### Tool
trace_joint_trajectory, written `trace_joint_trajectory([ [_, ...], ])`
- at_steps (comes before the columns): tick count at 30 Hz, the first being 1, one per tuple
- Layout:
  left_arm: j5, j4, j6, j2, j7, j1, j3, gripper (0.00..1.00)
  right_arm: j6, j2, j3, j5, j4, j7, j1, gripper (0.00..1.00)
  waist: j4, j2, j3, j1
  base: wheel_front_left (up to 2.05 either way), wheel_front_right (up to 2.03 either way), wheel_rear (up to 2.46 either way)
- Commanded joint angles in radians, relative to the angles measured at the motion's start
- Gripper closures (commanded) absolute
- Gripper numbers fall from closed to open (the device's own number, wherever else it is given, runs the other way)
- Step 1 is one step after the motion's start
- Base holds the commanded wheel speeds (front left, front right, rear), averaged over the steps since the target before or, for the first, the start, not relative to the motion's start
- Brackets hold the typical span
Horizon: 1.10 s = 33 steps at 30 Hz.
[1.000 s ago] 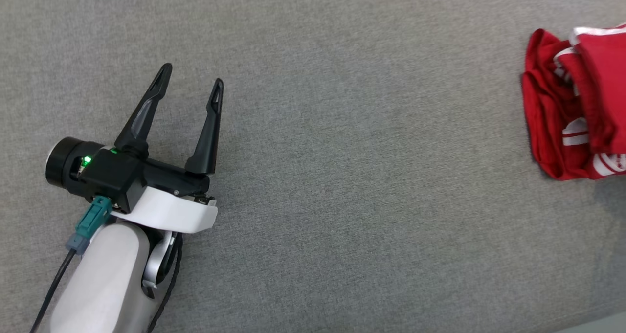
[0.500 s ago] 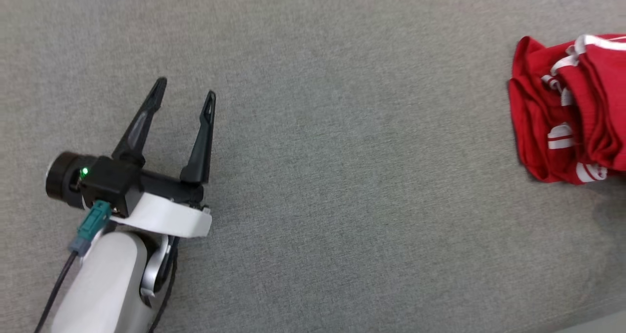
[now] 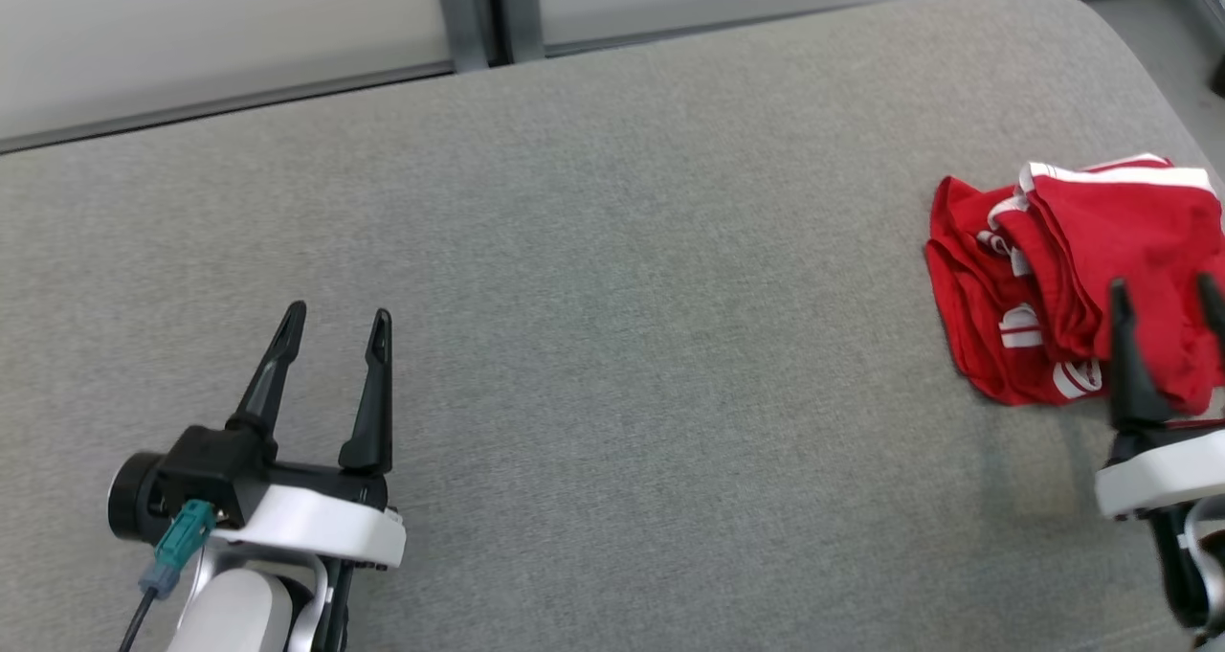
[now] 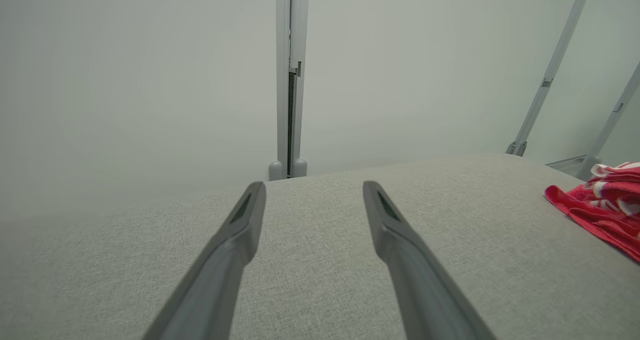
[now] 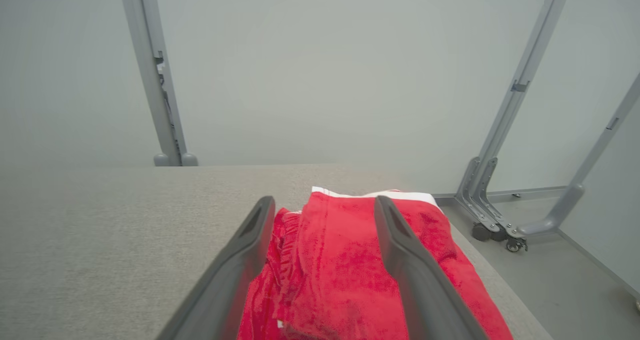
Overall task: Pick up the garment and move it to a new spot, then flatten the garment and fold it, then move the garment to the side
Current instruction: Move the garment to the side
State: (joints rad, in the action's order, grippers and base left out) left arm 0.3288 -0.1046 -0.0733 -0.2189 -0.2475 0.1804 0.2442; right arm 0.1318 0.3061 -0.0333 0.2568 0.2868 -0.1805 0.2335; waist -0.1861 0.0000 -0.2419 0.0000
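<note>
Item: red garment (image 3: pixel 1072 279) w/ white trim, bunched in loose folds at the R end of the grey fabric surface (image 3: pixel 612 250); both grippers spread wide, nothing gripped.
Detail: L gripper (image 3: pixel 338 312) is held above the L side of the surface, well apart from the garment, fingers parted approx. as wide as they go, bare cloth-top between them; L wrist view shows the same gap (image 4: pixel 314 187), w/ the garment at far R edge (image 4: pixel 600 205) and a grey upright post (image 4: pixel 289 80) behind. R gripper (image 3: pixel 1163 288) is at the garment's near edge, fingers wide, red cloth seen between and under them (image 5: pixel 325 202), none pinched; contact w/ the cloth can't be told. Garment's white-edged hem (image 5: pixel 370 194) lies on the far side, near the surface's rounded R corner. Wheeled frame legs (image 5: pixel 492 220) stand on the floor beyond.
</note>
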Motion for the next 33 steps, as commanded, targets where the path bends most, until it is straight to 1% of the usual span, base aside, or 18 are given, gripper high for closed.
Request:
trace_joint_trajectory([
  [1,0.009,0.000,-0.010,-0.002,-0.005,-0.019,-0.008,0.00,-0.002,-0.016,0.008,-0.018,-0.042,0.022,-0.024,0.00,0.038,0.0000,0.040,0.0000,0.00,0.00,0.00],
  [4,0.016,0.005,-0.016,0.004,-0.008,-0.040,-0.011,0.00,-0.002,-0.057,0.034,-0.037,-0.133,0.061,-0.060,0.00,0.078,0.0000,0.064,0.0000,0.00,0.00,0.00],
  [5,0.016,0.005,-0.016,0.004,-0.008,-0.040,-0.011,0.00,-0.002,-0.057,0.034,-0.037,-0.133,0.061,-0.060,0.00,0.078,0.0000,0.064,0.0000,0.00,0.00,0.00],
  [10,0.018,0.005,-0.026,0.001,-0.008,-0.070,-0.013,0.00,-0.002,-0.100,0.083,-0.054,-0.230,0.105,-0.095,0.00,0.147,0.0000,0.101,0.0000,0.00,0.00,0.00],
  [15,0.022,0.001,-0.037,-0.014,-0.007,-0.105,-0.022,0.00,-0.002,-0.126,0.100,-0.056,-0.250,0.126,-0.123,0.00,0.189,0.0000,0.145,0.0000,0.00,0.00,0.00],
  [19,0.023,0.001,-0.040,-0.028,0.004,-0.144,-0.017,0.00,-0.002,-0.142,0.106,-0.048,-0.240,0.132,-0.161,0.00,0.202,0.0000,0.188,0.0000,0.00,0.00,0.00],
  [23,0.028,-0.003,-0.043,-0.037,0.015,-0.184,-0.015,0.00,-0.002,-0.147,0.107,-0.048,-0.239,0.135,-0.207,0.00,0.198,0.0000,0.232,0.0000,0.00,0.00,0.00],
  [28,0.031,0.014,-0.061,-0.045,0.031,-0.232,-0.016,0.00,-0.002,-0.155,0.085,-0.052,-0.248,0.151,-0.267,0.00,0.190,0.0000,0.272,0.0000,0.00,0.00,0.00],
  [33,0.041,0.022,-0.071,-0.047,0.042,-0.264,-0.017,0.00,-0.002,-0.165,0.050,-0.059,-0.268,0.169,-0.322,0.00,0.199,0.0000,0.308,0.0000,0.00,0.00,0.00],
])
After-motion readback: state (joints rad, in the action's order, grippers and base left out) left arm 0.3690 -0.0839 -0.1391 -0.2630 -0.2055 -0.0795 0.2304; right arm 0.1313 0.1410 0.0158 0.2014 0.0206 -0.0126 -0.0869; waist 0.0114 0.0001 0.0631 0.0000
